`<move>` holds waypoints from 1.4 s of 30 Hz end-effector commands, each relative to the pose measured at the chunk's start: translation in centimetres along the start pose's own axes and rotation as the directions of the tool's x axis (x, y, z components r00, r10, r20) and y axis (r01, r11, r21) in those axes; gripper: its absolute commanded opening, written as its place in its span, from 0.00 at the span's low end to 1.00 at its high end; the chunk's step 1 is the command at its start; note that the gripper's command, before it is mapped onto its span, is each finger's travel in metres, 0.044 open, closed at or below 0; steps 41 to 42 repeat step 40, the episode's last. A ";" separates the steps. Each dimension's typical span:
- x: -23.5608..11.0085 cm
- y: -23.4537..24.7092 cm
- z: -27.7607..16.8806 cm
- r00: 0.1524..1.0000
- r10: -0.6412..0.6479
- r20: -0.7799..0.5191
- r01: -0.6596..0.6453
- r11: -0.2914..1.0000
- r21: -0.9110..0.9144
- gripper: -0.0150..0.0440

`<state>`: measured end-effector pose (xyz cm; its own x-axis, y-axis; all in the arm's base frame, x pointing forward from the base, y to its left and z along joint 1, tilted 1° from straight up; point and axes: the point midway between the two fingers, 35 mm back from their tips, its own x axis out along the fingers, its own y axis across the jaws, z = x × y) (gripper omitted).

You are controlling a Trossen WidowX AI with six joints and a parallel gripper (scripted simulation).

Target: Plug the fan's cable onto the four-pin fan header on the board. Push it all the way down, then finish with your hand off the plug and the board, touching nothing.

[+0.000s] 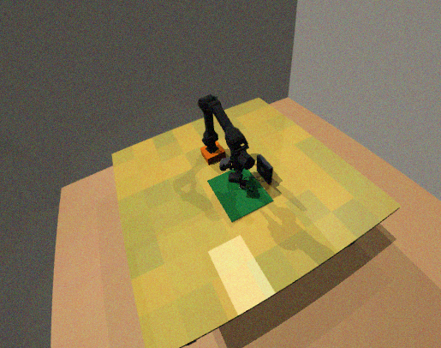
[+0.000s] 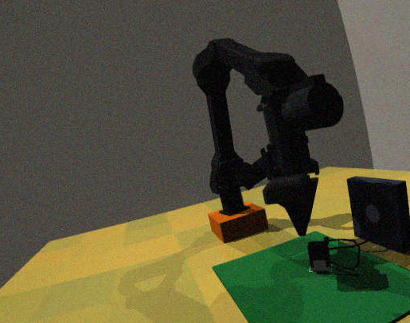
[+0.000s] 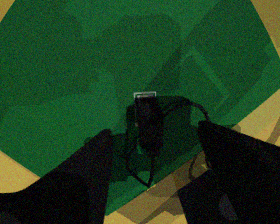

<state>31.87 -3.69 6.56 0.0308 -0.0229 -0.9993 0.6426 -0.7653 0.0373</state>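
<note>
Wrist view gives us our clearest read: the black plug [image 3: 145, 124] stands upright on the green board [image 3: 71, 63], with a pale sliver of the header [image 3: 144, 95] showing at its 12 o'clock edge, so we judge it is seated there, though how deep we cannot tell. Our gripper [image 3: 151, 156] has its fingers spread apart on either side of the plug, at roughly 8 and 4 o'clock of it, with board visible between each finger and the plug; nothing is held. From the exterior camera the gripper [image 2: 301, 231] hangs above the board [image 2: 268, 286], its tip clear of the plug [image 2: 318, 256], which sits toward 4 o'clock of it. The thin cable [image 2: 348, 248] loops from the plug toward the fan [image 2: 379, 212], which stands upright just off the board's edge at about 2 o'clock, close enough that the cable stays slack rather than tugging the plug sideways. The arm rises from an orange base [image 2: 238, 224] at 10 o'clock of the board. We reckon the release is done and only a clean retreat remains.
</note>
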 end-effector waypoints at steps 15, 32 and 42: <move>-0.1 -1.1 11.1 1.000 -0.007 0.017 0.006 1.000 0.014 0.69; -0.1 -1.1 11.1 1.000 -0.007 0.017 0.006 1.000 0.014 0.69; -0.1 -1.1 11.1 1.000 -0.007 0.017 0.006 1.000 0.014 0.69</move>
